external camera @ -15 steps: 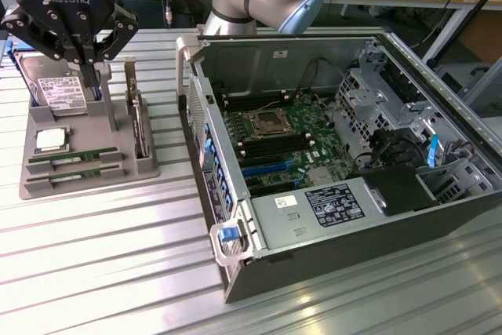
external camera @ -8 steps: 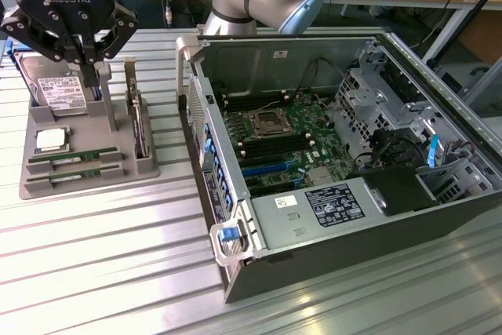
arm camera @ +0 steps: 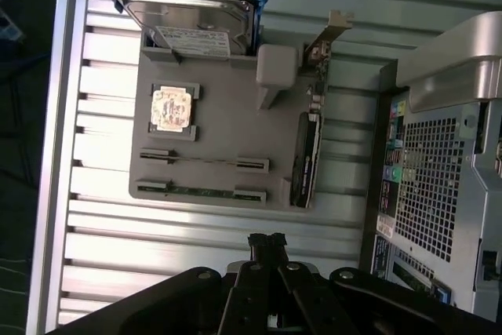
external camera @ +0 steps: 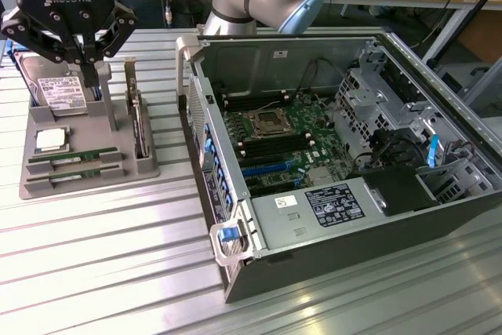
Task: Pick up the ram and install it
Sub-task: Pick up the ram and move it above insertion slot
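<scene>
The gripper (external camera: 90, 68), clenched and empty, hangs above the grey tray (external camera: 94, 135) on the desk, where the ram (external camera: 76, 158) stands on edge in its slot, presumably for easy pinching.

Your exterior view looks down at a slant from high up and a little way back. It takes in the grey parts tray (external camera: 94, 137) and, beside the tray toward the exterior view's right, the open computer case (external camera: 314, 268). Your wrist view hangs nearer and faces straight down on the tray (arm camera: 227, 127) past the gripper (arm camera: 267, 239). Both views share the tray and the case wall next to it.
</scene>
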